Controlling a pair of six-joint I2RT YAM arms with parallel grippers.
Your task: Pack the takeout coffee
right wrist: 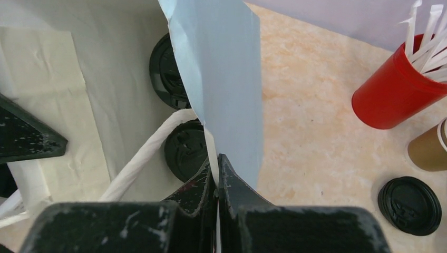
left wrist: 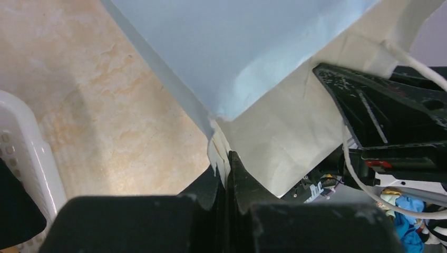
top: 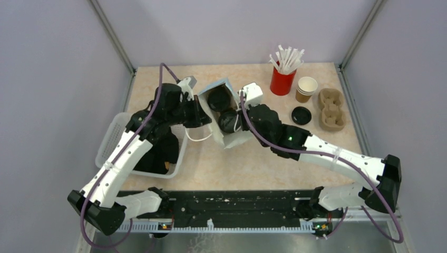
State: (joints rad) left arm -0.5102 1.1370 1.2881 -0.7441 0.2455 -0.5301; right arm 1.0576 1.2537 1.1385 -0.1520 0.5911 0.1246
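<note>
Mostly only the black tops show of the two cups inside the bag, the far cup and the near cup; the bag's walls hide their sides. From my left wrist the bag's inside is out of sight, but I can make out part of the dark heap in the basket. Both cups sit between my grippers, the near one just beside my right gripper, down to its left in the wrist view. My left gripper is clamped on the bag's left rim, fingers together with only paper between them. My right gripper pinches the right rim the same way. An open cup and a loose lid sit on the table to my right, near the red cup of straws, apart from both grippers.
</note>
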